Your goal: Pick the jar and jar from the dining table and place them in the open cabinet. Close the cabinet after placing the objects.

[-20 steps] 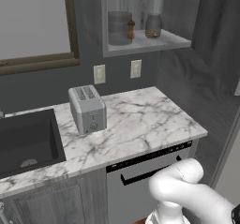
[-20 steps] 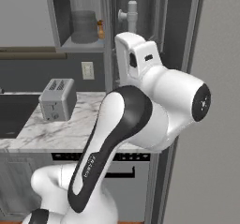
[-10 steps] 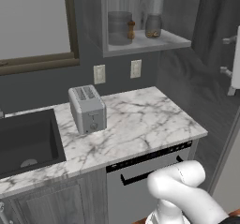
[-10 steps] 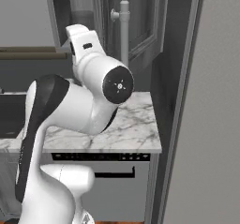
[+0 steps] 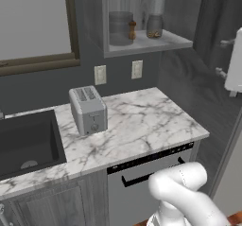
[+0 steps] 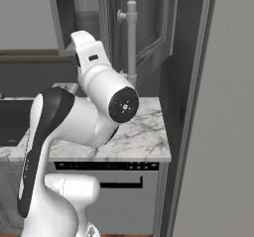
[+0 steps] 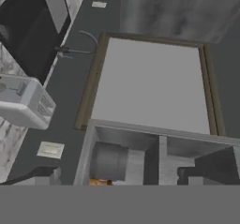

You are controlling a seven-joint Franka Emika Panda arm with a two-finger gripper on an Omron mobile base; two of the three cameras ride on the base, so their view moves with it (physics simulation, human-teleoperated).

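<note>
The open cabinet (image 5: 142,40) sits on the wall above the marble worktop (image 5: 142,126), its shelf already carrying a grey canister (image 5: 120,27), a small brown grinder (image 5: 132,30) and a patterned jar (image 5: 154,25); which of these are the task's jars cannot be told. The door (image 6: 144,28) stands swung out at about 1 o'clock from the arm in the right base view, with its long silver bar handle (image 6: 131,42) upright along the free edge. The fingers (image 7: 117,183) are spread wide and hold nothing; in the hand view they look along the wall toward the cabinet's interior. Judged from its look, the door is a stiff, fairly light hinged panel. The handle is smooth and round, so likely slippery; a push on the door's flat face near the handle edge, far from the hinge, should swing it shut with least effort. A toaster (image 5: 88,109) stands on the worktop, well apart from the door.
</note>
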